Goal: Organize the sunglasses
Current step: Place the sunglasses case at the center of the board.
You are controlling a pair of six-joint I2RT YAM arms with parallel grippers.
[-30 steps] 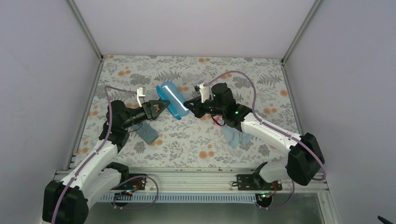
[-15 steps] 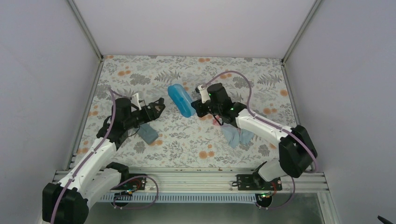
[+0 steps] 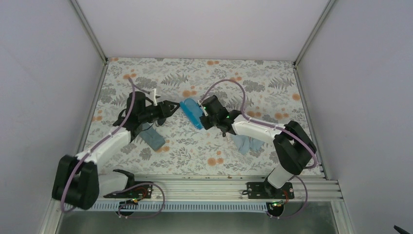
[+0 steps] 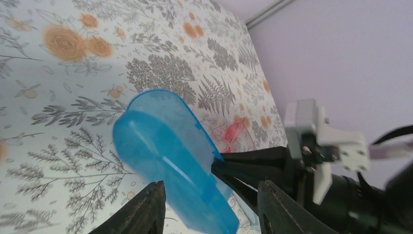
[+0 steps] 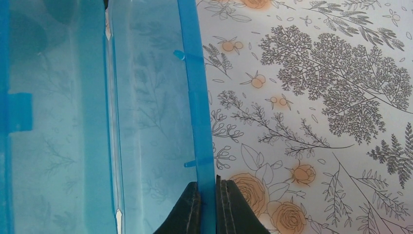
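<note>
A translucent blue case is held open above the middle of the table. My right gripper is shut on its long rim; in the right wrist view the gripper pinches the blue edge, and the case's inside looks empty. My left gripper is open just left of the case. In the left wrist view the open gripper frames the case's near end. The pink-red sunglasses lie on the table to the right of the case. The black sunglasses are partly in view beneath the left gripper.
An oblong grey case lies under the left arm. A light blue cloth lies beneath the right forearm. The table has a floral cover. Walls close in on the left, right and back.
My right gripper has brought the blue case down and slightly right towards the table. My left gripper has swung down and right, closer to the case's left end.
</note>
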